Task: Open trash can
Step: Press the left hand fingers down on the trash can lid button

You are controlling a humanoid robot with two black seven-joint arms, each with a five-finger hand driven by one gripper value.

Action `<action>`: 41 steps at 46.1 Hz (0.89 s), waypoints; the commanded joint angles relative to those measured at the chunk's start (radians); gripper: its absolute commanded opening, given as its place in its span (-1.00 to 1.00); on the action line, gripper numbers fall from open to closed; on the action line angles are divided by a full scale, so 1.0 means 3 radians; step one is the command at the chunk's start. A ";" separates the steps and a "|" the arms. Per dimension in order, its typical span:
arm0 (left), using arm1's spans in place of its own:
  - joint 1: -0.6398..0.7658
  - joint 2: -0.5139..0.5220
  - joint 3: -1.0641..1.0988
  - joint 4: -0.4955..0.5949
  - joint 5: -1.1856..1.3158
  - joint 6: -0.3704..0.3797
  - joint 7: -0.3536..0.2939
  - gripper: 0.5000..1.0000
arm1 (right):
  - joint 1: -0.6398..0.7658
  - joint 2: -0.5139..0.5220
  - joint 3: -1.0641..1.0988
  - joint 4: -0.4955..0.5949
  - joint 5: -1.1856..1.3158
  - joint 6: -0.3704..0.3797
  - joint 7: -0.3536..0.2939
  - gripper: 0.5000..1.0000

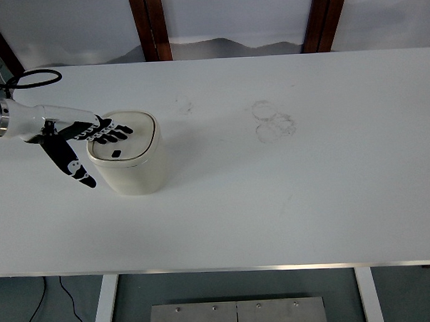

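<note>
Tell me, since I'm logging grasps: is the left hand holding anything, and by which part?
Nothing is held. The left hand lies open, fingers on the trash can lid.

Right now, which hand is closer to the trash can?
Left. The left hand comes in from the left edge, its fingers spread over the lid of the trash can, thumb hanging beside its left wall. The right hand is not in view.

Bright, even light washes the white table (288,200), its far side nearly blown out. The trash can (129,165) casts a soft shadow rightward. Focus is fairly sharp
</note>
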 commanded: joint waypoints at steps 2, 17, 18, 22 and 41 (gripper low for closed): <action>0.0000 0.0000 0.0003 -0.0001 0.0001 -0.0001 0.0013 1.00 | 0.0000 0.0000 -0.0001 0.0004 0.0000 0.0000 0.0000 0.98; -0.0005 -0.0005 0.0003 -0.0001 0.0001 -0.0001 0.0008 1.00 | 0.0000 0.0000 -0.0001 -0.0001 0.0000 0.0000 0.0000 0.98; -0.0005 -0.0005 0.0003 -0.0001 0.0001 -0.0001 0.0013 1.00 | 0.0000 0.0000 -0.0001 0.0004 0.0000 0.0000 0.0000 0.98; -0.0005 0.0000 0.0003 -0.0001 0.0001 -0.0001 0.0013 1.00 | 0.0000 0.0000 -0.0001 0.0004 0.0000 0.0000 0.0000 0.98; -0.0113 0.0005 -0.0007 0.0014 -0.0091 -0.0001 0.0008 1.00 | 0.0000 0.0000 -0.0001 0.0004 0.0000 0.0000 0.0000 0.98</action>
